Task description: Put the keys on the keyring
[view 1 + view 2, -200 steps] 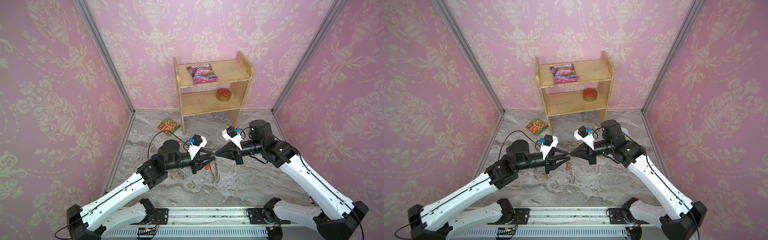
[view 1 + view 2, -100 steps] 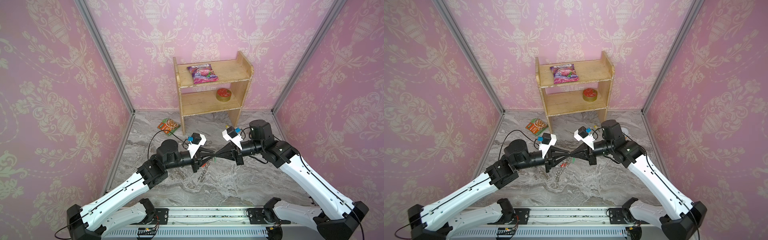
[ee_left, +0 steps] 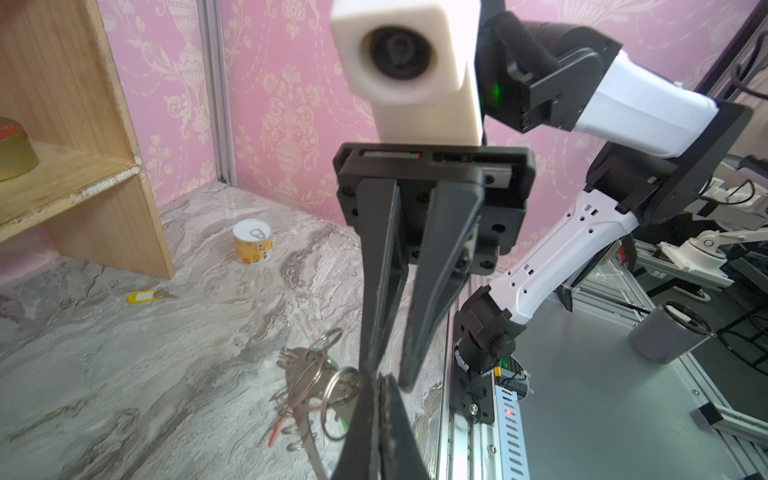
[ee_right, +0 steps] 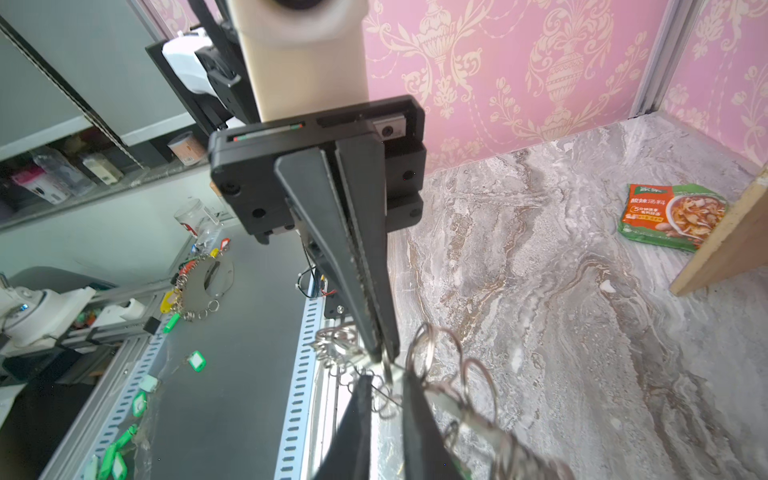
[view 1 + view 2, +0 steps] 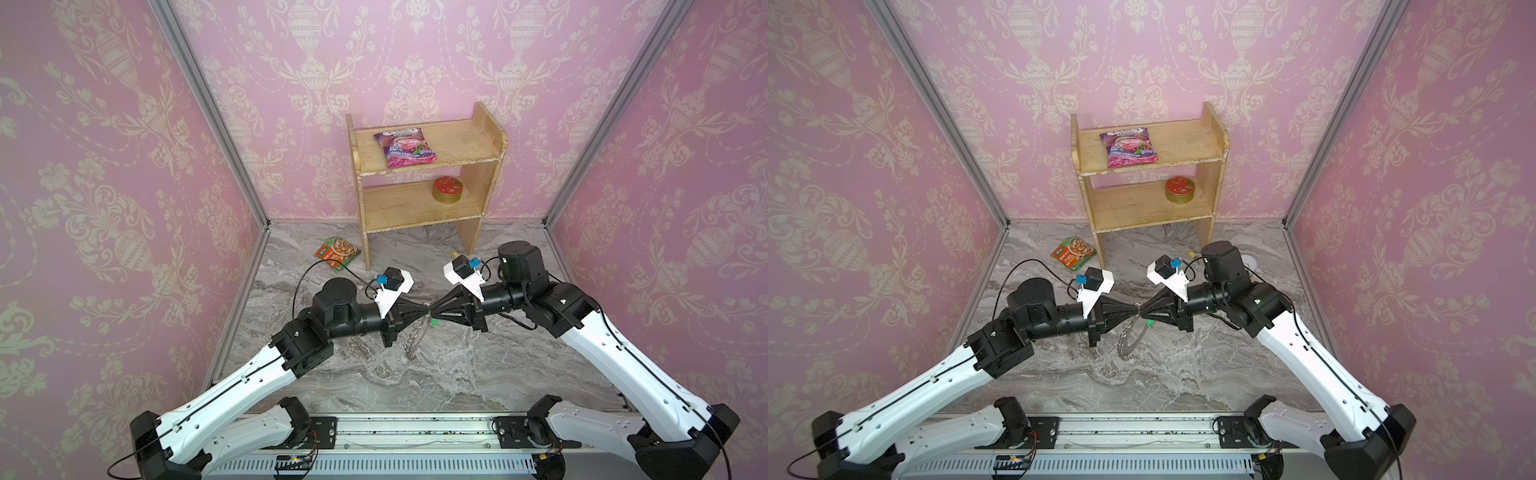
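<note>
Keyring (image 5: 417, 338) hangs edge-on above the table (image 5: 478, 365) centre, directly below the meeting claw tips. Left gripper (image 5: 424, 309) is clamped on its upper rim. Right gripper (image 5: 435, 312) jaws stand slightly apart, touching a green-tagged key (image 5: 434, 322) at the ring's right.

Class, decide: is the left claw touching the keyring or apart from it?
Touching. The right wrist view shows the left claw shut on the rim of the keyring; in both top views it hangs from the tips.

Shelf (image 5: 469, 145) at back, packet (image 5: 336, 252) left, keyring (image 5: 417, 334) in front
</note>
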